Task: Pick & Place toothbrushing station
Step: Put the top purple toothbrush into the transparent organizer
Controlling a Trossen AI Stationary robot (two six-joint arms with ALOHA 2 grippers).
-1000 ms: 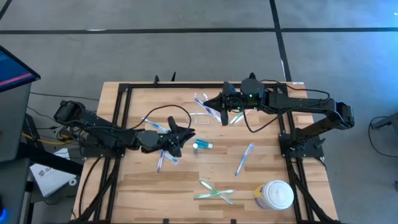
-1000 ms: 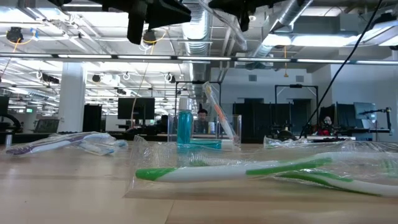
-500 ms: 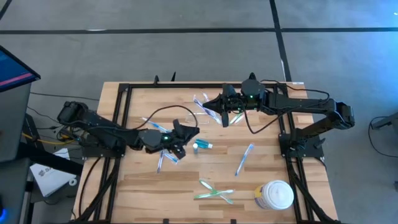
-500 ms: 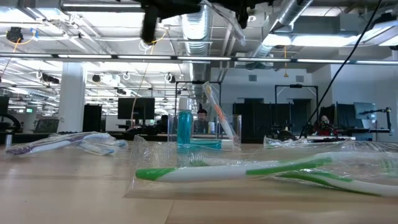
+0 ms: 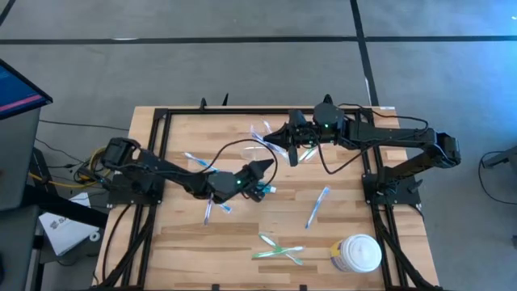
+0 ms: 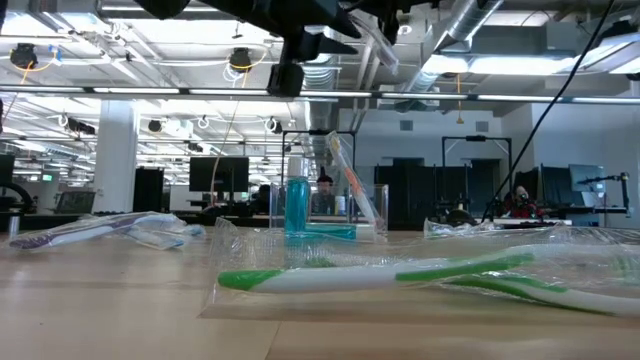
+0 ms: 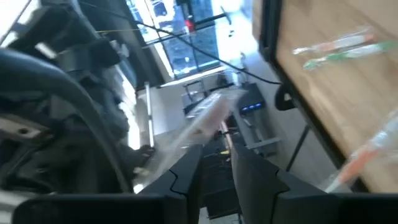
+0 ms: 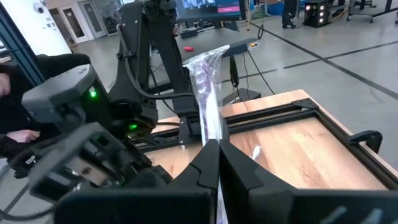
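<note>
My right gripper (image 5: 279, 145) hangs over the table's far middle, shut on a clear-wrapped toothbrush (image 8: 208, 74). My left gripper (image 5: 262, 167) is just on its near side and lower, pointing level toward the table's right. It is part open and empty. Below the left gripper the teal tube (image 5: 262, 190) stands upright on the wood. In the low view a clear holder (image 6: 372, 210) stands beside the tube, and a toothbrush (image 6: 345, 180) leans in it. My left gripper has nothing between its two fingers, as far as the blur shows. The right gripper's brush lies beyond the fingers and is lifted clear of the table. My right gripper pinches the lower part of the wrapper (image 8: 214, 140) between its two fingers. The rest sticks out past the fingertips, clear of the table.
A white lidded jar (image 5: 358, 253) stands at the near right corner. Two crossed green toothbrushes (image 5: 279, 250) lie near the front edge, a blue one (image 5: 319, 206) at the right, and two more (image 5: 214, 208) under the left arm. Black frame rails (image 5: 157, 162) line the sides.
My left gripper has travelled toward the table's right, closing in on the right gripper, and has rolled strongly about its own pointing line. It stays part open and empty. The things on the table lie as before.
</note>
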